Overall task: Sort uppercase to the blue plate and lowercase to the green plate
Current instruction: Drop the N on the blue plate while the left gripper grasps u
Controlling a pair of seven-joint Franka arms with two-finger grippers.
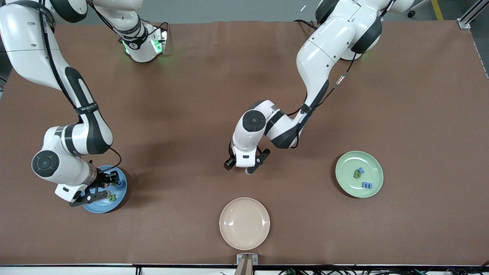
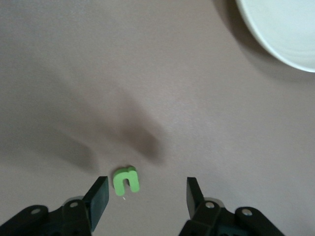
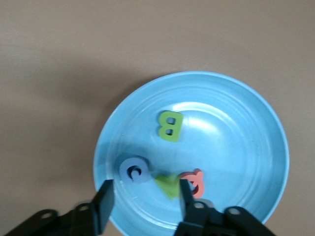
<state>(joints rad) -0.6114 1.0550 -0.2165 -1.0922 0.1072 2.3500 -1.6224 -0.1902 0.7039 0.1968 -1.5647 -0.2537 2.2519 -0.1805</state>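
The blue plate [image 3: 256, 128] holds the green B [image 3: 170, 126], blue ring [image 3: 134, 170], pink-red Q [image 3: 193, 182] and a green letter [image 3: 167, 186], beneath the right gripper [image 3: 142, 204], open and empty. Three lowercase letters lie on the green plate [image 1: 345, 183]; the green n [image 2: 126, 180] remains on the table, between the left gripper's [image 2: 146, 199] wide-open fingers

I log on my brown table [image 1: 191, 114]: blue plate [image 1: 100, 206], beige plate [image 1: 244, 223], green plate [image 1: 359, 174], and one loose green n [image 2: 126, 180] lying flat.
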